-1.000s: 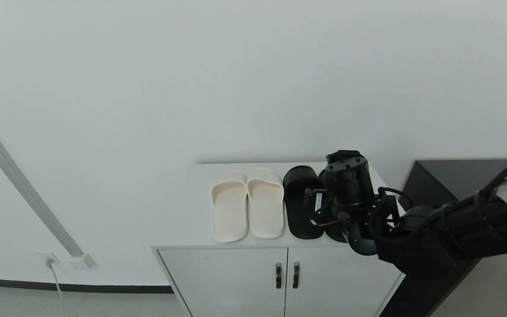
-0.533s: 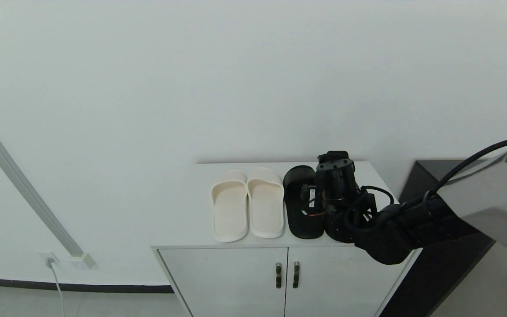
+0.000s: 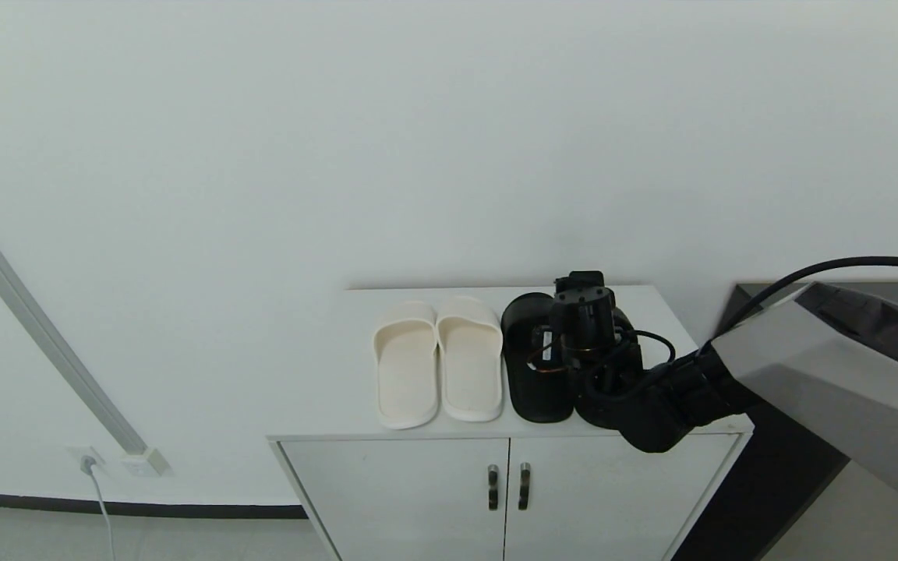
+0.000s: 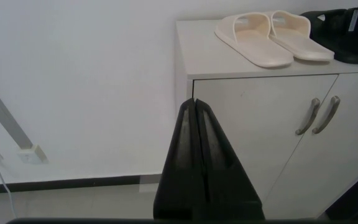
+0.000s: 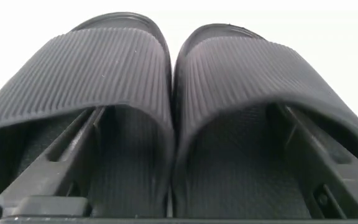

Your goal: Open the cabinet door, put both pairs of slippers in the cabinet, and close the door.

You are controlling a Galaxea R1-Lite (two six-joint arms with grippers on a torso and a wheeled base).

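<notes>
item: black slippers, a pair, lying side by side at the right end of the cabinet top, toes pointing to the wall, just beside the white slippers on their left

head view: the right arm's wrist is sitting over the right black slipper and covering the fingers

right wrist view: giving what the head view is covering; the right hand is standing open, its fingers spread, one lying inside each black slipper under the ribbed strap, the slippers' two inner edges running between them

left wrist view: the left hand is hanging closed and empty, fingers pressed together, out in front of the cabinet's left front corner and apart from it

container: cabinet, both doors sitting shut, the two handles meeting at the middle seam; both pairs are lying on top of it

also: wall socket with a cable, left of the cabinet
</notes>
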